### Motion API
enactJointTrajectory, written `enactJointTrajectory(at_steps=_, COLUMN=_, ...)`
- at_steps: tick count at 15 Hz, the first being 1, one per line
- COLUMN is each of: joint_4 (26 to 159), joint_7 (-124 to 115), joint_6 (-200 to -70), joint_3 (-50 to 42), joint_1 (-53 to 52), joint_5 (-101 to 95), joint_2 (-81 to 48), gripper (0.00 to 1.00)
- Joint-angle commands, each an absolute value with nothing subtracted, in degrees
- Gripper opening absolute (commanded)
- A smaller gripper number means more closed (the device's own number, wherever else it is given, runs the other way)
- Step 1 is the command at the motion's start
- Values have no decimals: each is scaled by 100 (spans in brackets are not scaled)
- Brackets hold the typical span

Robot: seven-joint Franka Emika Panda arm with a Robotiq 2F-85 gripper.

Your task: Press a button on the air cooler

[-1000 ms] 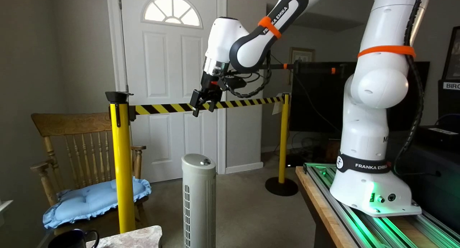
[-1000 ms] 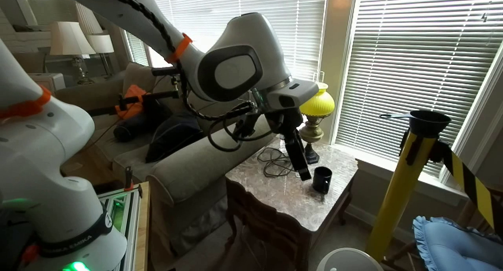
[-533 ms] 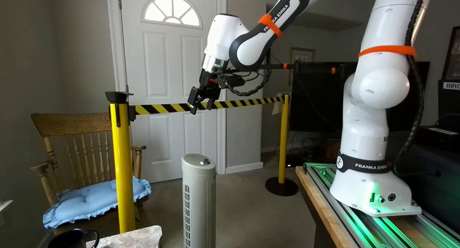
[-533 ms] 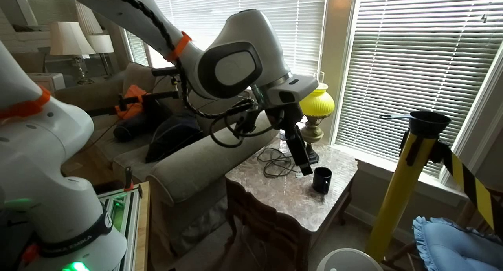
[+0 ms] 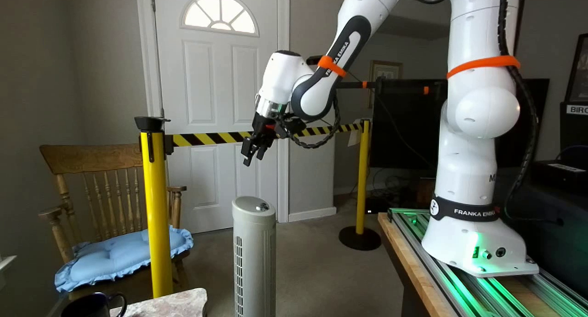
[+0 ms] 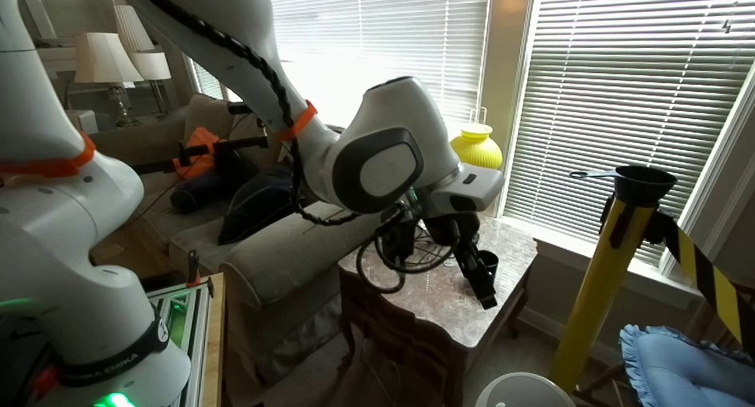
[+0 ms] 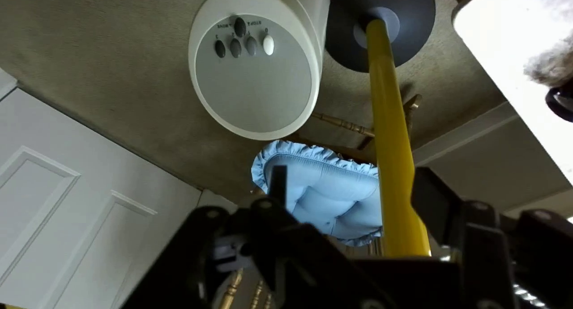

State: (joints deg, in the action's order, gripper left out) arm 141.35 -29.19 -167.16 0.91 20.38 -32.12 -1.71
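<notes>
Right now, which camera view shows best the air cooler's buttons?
The wrist view: five separate buttons show clearly. In an exterior view they make a small shiny cluster on the air cooler; in an exterior view the picture's edge cuts its top, leaving no button clear.

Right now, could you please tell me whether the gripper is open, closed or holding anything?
Gripper: open, its fingers apart, with nothing held between them.

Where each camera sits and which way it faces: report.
An exterior view: behind a table, facing the door and air cooler; arm and gripper show.
An exterior view: higher than the air cooler, facing window blinds and couch; arm and gripper show.
Wrist view: on the wrist, looking down at the buttons; gripper fingers show.
Both exterior views share arm, gripper, air cooler, mug.
</notes>
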Motion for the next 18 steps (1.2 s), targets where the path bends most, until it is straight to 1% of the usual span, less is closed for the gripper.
enactJointTrajectory(at_steps=1, joint_4=13648, joint_7=-3231, joint_6=-17011, joint_3=-138, joint_1=2089, joint_5=-4109, joint_2=-976, gripper=40)
enactJointTrajectory(at_steps=6, joint_4=13388, joint_7=-3129, joint_6=-17234, joint_3=-379, joint_1=2037, joint_5=-4366, joint_2=-1571, gripper=3)
enactJointTrajectory(at_steps=7, joint_4=13376, joint_7=-3138, joint_6=-17273, joint_3=-399, joint_1=2031, joint_5=-4357, joint_2=-1663, gripper=0)
enactJointTrajectory(at_steps=9, joint_4=13379, joint_7=-3095, joint_6=-17314, joint_3=-399, joint_1=2041, joint_5=-4266, joint_2=-1841, gripper=0)
enactJointTrajectory(at_steps=10, joint_4=13482, joint_7=-3015, joint_6=-17152, joint_3=-344, joint_1=2067, joint_5=-4168, joint_2=-1571, gripper=1)
enactJointTrajectory(at_steps=18, joint_4=13375, joint_7=-2934, joint_6=-17382, joint_3=-389, joint_1=2154, joint_5=-4206, joint_2=-1987, gripper=0)
